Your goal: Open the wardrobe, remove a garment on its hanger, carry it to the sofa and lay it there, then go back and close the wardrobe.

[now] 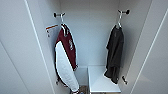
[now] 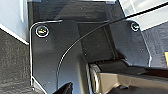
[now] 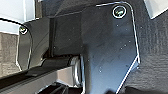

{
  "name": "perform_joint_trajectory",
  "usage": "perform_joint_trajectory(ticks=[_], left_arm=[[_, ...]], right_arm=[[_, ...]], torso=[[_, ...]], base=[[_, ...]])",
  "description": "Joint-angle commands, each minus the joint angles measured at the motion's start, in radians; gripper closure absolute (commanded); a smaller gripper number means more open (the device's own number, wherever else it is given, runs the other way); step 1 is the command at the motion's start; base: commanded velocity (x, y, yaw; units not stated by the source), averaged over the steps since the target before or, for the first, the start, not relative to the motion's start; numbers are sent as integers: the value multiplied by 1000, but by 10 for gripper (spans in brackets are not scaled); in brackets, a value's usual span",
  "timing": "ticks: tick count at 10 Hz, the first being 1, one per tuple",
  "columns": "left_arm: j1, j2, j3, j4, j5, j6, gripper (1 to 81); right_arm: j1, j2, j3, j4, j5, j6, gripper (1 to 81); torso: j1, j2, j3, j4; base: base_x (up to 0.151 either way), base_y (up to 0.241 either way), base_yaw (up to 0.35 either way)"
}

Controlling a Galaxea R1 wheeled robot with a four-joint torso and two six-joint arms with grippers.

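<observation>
The white wardrobe [image 1: 88,32] stands open in the head view, with one door [image 1: 17,50] swung out at the left and the other [image 1: 152,57] at the right. Inside at the right, the black garment [image 1: 115,53] hangs limp on its pale hanger [image 1: 119,20], hooked on a dark peg [image 1: 124,11]. At the left hangs a dark red garment with white sleeves [image 1: 66,58] on its own hanger from another peg [image 1: 58,14]. Both wrist views look down past the robot's dark plates at grey carpet.
A white shelf or box top [image 1: 100,80] sits low inside the wardrobe under the black garment. A small dark fitting [image 1: 124,80] sticks out of the right inner wall. Grey carpet [image 2: 12,57] [image 3: 152,37] lies below, beside white panel edges.
</observation>
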Motion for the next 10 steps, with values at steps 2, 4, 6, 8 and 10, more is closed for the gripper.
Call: perform_joint_trajectory(ticks=[2,4,6,8,10], left_arm=[[-37,5,5,8,46,7,10],[-36,5,5,8,46,7,10],[-36,5,5,8,46,7,10],[-36,5,5,8,46,7,10],[-36,5,5,8,46,5,10]], right_arm=[[42,4,5,-5,-59,1,10],[42,4,5,-5,-59,1,10],[42,5,5,-5,-59,1,10],[42,5,5,-5,-57,1,10],[42,7,5,-5,-57,1,10]], torso=[[0,0,0,0],[0,0,0,0],[0,0,0,0],[0,0,0,0],[0,0,0,0]], base=[[88,0,0],[84,0,0],[80,0,0],[80,0,0],[72,0,0]])
